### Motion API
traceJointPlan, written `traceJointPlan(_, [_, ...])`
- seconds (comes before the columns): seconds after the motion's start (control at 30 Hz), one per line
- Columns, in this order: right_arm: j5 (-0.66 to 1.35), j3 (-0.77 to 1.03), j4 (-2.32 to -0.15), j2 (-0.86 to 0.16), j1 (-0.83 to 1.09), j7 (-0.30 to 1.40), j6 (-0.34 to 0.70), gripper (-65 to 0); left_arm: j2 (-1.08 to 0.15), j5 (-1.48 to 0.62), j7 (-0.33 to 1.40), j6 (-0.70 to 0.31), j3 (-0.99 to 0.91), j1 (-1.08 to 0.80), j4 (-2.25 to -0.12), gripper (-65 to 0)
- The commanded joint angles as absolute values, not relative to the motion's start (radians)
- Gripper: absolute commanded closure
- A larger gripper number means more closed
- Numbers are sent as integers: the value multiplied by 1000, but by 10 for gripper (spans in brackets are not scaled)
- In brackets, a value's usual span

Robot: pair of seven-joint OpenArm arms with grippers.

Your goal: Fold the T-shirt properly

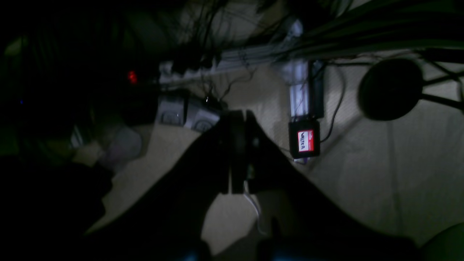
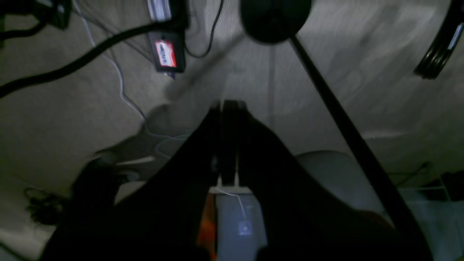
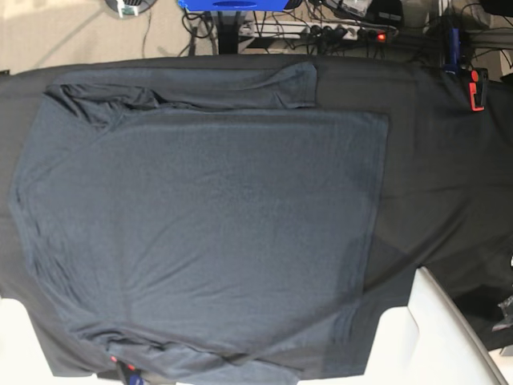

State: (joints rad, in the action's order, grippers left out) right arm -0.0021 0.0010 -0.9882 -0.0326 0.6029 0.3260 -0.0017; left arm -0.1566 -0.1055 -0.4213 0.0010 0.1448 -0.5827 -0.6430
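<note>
T-shirt (image 3: 200, 233) is spread flat on the counter (image 3: 449, 176), filling the left and centre of the base view, over the blacker cover cloth. One sleeve (image 3: 240, 87) is tucked in along the top edge; the opposite sleeve at the bottom edge looks bunched, hard to tell more. Laid out flat like that it's my guess a prep state: a clean panel to fold across, no fold visibly made in the body yet. Neither arm shows in the base view, so both sit clear of the cloth. Left pincer (image 1: 237, 116), centre of the left wrist view: jaws together, nothing between them, only carpet floor (image 1: 380, 174) and a red-labelled box (image 1: 304, 140) beyond. Right pincer (image 2: 228, 105), centre of the right wrist view: same, jaws pressed together, empty, over the same carpet with a lamp stand base (image 2: 275, 18) at the top. Both wrists seem angled off the counter toward the floor; both arms are on the move. Wrist views are dark and blurred.
</note>
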Motion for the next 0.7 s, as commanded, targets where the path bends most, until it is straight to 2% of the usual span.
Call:
traceJointPlan(0.0, [1, 5, -1063, -36, 644, 344, 2, 0, -166, -107, -450, 5, 143, -624, -676, 0])
traceJointPlan(0.17, [1, 7, -1360, -35, 773, 455, 2, 0, -222, -107, -513, 5, 140, -760, -900, 0])
traceJointPlan(0.43, [5, 108, -1785, 4, 892, 460, 2, -8, -272, -208, -516, 5, 67, -969, -1434, 0])
traceJointPlan(0.5, [47, 127, -1845, 4, 889, 460, 7, -18, -300, -220, -516, 5, 74, -975, -1508, -72])
traceJointPlan(0.53, [77, 130, -1886, 1, 881, 463, 8, -53, -308, -220, -516, 5, 74, -975, -1538, -110])
traceJointPlan(0.57, [102, 130, -1917, -1, 877, 483, 10, -104, -311, -220, -516, 5, 74, -972, -1558, -122])
traceJointPlan(0.67, [170, 137, -1995, -2, 842, 605, 62, -362, -312, -220, -516, 5, 74, -969, -1598, -128])
